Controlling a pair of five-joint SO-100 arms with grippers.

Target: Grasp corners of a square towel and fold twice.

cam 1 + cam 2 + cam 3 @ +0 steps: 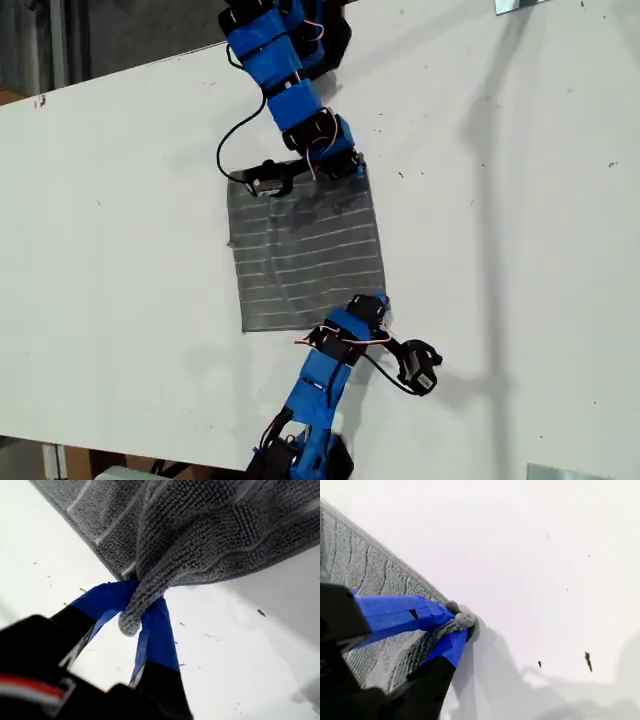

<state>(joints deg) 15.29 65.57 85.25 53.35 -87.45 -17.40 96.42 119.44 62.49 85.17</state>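
The towel point(305, 255), dark grey with thin pale stripes, lies spread on the white table point(120, 250). My first gripper point(378, 303) belongs to the arm coming from the exterior view's bottom edge. It is shut on the towel's corner at the exterior view's lower right. In the first wrist view the blue-taped jaws of that gripper point(135, 605) pinch the bunched tip of the towel point(200, 535). My second gripper point(352, 165), on the arm from the top edge, is shut on the upper right corner. Its jaws point(460, 625) clamp the towel point(375, 580) low at the table.
White table surface surrounds the towel on all sides. The table's far edge point(120, 75) runs slanted across the exterior view's upper left. Black cables point(235, 135) loop beside the second arm, and a black camera block point(420, 372) sticks out beside the first arm.
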